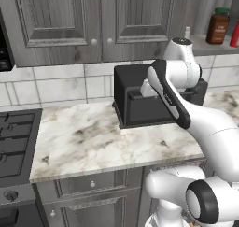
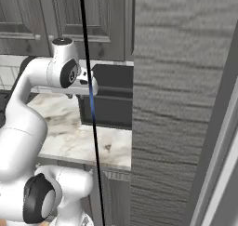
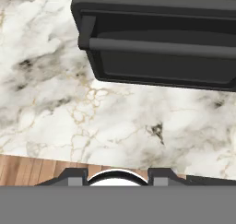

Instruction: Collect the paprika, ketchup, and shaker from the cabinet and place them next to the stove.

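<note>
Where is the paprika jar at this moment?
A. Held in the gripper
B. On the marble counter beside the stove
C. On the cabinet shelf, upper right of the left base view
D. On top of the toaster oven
C: the paprika stands upright on the cabinet shelf, above and behind the toaster oven, with the ketchup just to its right at the picture's edge.
</note>
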Tool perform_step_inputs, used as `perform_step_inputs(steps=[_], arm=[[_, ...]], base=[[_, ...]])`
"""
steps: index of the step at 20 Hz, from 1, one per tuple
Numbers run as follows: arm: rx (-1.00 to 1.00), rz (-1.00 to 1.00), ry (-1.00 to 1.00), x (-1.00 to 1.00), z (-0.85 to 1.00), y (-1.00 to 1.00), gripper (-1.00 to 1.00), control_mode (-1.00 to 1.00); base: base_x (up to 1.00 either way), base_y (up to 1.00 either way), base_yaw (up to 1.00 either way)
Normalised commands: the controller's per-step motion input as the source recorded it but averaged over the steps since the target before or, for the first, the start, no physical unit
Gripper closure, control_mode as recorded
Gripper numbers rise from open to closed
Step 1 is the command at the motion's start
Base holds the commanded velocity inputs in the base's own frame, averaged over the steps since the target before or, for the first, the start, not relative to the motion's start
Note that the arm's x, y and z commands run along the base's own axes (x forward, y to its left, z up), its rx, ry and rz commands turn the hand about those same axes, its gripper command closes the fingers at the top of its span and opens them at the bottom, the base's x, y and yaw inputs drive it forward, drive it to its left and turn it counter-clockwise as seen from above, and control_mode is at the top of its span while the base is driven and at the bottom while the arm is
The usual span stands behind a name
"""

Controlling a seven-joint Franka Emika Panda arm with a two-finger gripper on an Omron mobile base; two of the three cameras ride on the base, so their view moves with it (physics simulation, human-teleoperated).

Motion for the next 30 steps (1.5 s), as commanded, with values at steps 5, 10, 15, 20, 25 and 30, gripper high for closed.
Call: perform_step_inputs(steps=[5, 10, 15, 20, 25, 30], arm=[[0.01, 0.0, -0.02, 0.01, 0.0, -0.1, -1.0, -1.0], [0.0, 0.0, 0.0, 0.0, 0.0, 0.0, -1.0, 1.0], [0.0, 0.0, 0.0, 0.0, 0.0, 0.0, -1.0, 1.0], [0.0, 0.0, 0.0, 0.0, 0.0, 0.0, -1.0, 1.0], [0.0, 0.0, 0.0, 0.0, 0.0, 0.0, -1.0, 1.0], [0.0, 0.0, 0.0, 0.0, 0.0, 0.0, -1.0, 1.0]], base=[[0.0, 0.0, 0.0], [0.27, -0.46, -0.03], [0.42, -0.5, -0.06], [0.63, -0.38, -0.06], [0.61, -0.28, -0.08], [0.34, -0.35, -0.1]])
